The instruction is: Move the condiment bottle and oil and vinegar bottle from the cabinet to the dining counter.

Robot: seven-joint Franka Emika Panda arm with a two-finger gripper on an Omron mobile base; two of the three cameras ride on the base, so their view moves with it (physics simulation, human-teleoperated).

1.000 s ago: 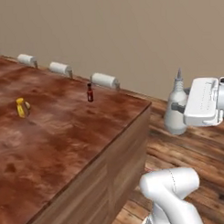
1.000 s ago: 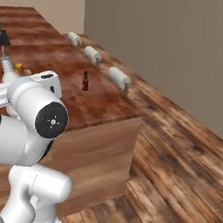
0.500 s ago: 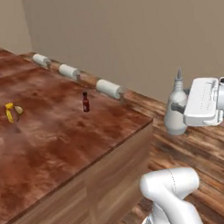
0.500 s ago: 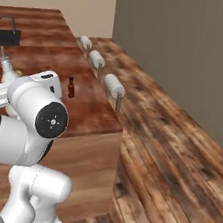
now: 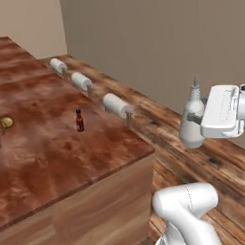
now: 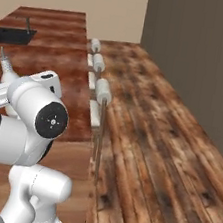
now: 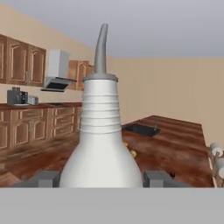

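Note:
My gripper [image 5: 195,120] is shut on the oil and vinegar bottle [image 5: 192,117], a pale pear-shaped bottle with a thin spout, held upright in the air off the right end of the dining counter [image 5: 50,152]. In the hand view the bottle [image 7: 101,144] stands close between the two fingertips [image 7: 156,177]. Its spout [image 6: 3,60] peeks out behind the arm in the right base view. The condiment bottle [image 5: 80,120], small and dark red with a dark cap, stands upright on the counter top near its far edge.
Cushioned stools [image 5: 117,104] line the counter's far side above the plank floor [image 6: 155,135]. A yellow item [image 5: 4,122] lies at the counter's left. A black sink [image 6: 12,35] is set in the top. Wall cabinets [image 7: 22,63] and a range hood [image 7: 57,72] stand far off.
The whole picture has shifted: the base has turned, so the counter and stools slid across both base views. The bottle stays in the gripper, and the arm's pose is unchanged.

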